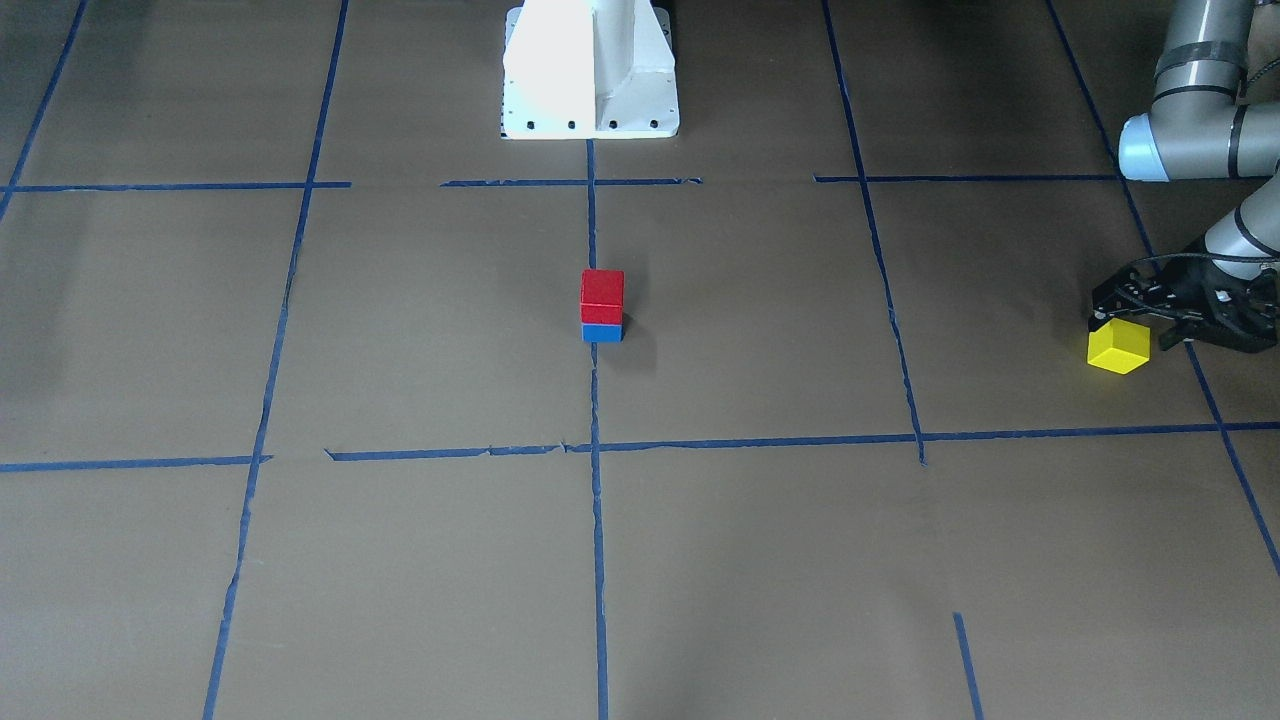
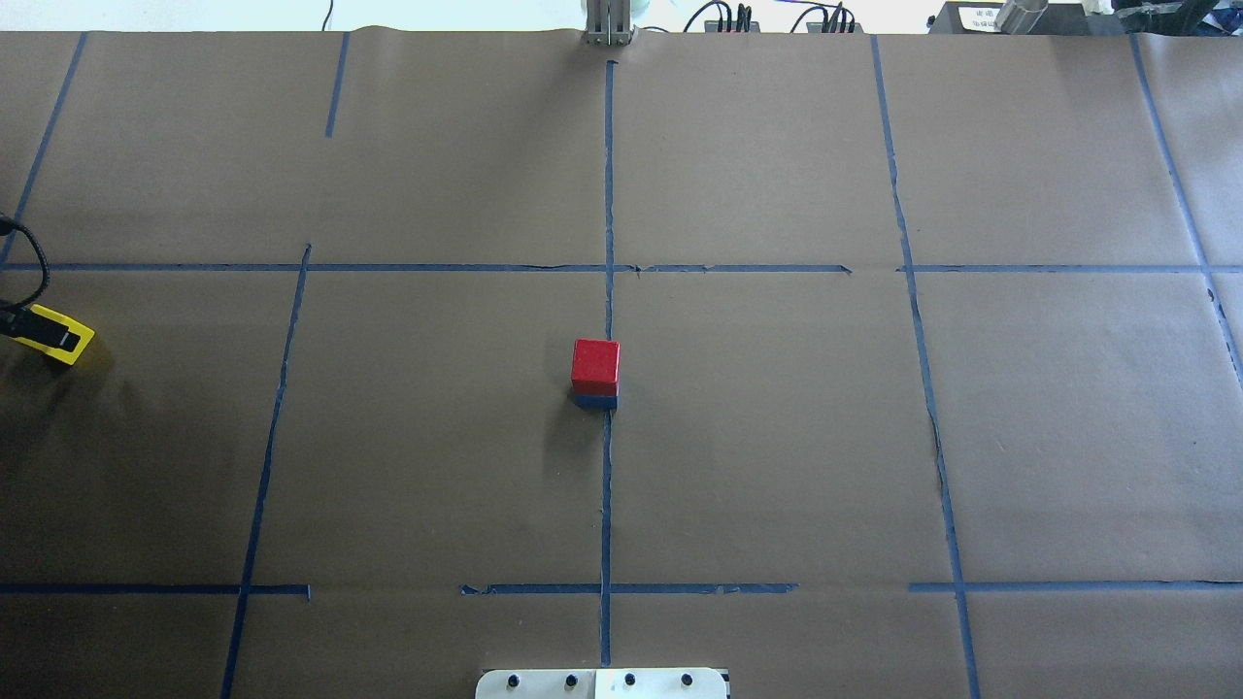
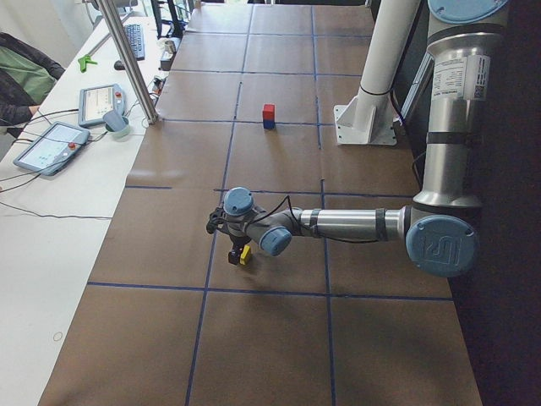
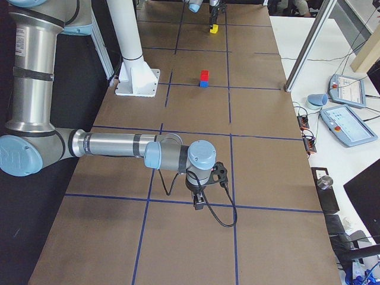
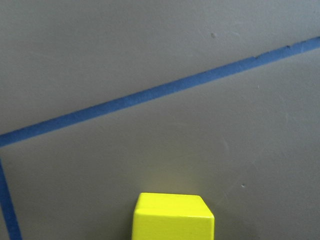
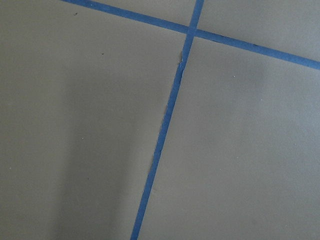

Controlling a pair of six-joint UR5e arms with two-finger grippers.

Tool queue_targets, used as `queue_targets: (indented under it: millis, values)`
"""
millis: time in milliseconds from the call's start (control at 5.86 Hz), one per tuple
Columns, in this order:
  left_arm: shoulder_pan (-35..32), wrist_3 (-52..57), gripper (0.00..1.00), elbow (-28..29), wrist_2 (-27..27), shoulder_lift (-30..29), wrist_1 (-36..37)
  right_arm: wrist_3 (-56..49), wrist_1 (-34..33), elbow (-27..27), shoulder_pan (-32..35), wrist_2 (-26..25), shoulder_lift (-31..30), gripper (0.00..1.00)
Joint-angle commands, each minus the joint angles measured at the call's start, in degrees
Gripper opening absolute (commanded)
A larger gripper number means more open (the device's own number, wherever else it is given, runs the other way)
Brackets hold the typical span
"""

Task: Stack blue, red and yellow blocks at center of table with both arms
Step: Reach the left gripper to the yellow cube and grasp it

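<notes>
A red block (image 1: 602, 293) sits on a blue block (image 1: 601, 332) at the table's centre, on a tape line; the stack also shows in the overhead view (image 2: 595, 364). My left gripper (image 1: 1122, 325) is at the table's far left, open over the yellow block (image 1: 1118, 348), with a black finger across the block's top (image 2: 39, 330). The left wrist view shows the yellow block (image 5: 172, 217) at its bottom edge over brown paper. My right gripper (image 4: 202, 199) shows only in the exterior right view, above the table's right end; I cannot tell whether it is open or shut.
The white robot base (image 1: 590, 70) stands at the table's near middle edge. Blue tape lines (image 2: 607, 291) divide the brown paper into squares. A metal pole (image 3: 127, 59) and tablets (image 4: 344, 122) are along the operators' side.
</notes>
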Motion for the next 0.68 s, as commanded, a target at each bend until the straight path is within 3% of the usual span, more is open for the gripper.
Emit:
queue_targets:
  millis: [0,512]
  values:
    - [3.2,0.1,0.99,0.6,0.2,-0.3,0.0,0.0,0.0,-0.2,0.0,0.0,0.0,1.0]
    - [3.3,-0.5,0.2,0.6,0.1,-3.0,0.6,0.0,0.0,-0.2,0.0,0.0,0.0,1.0]
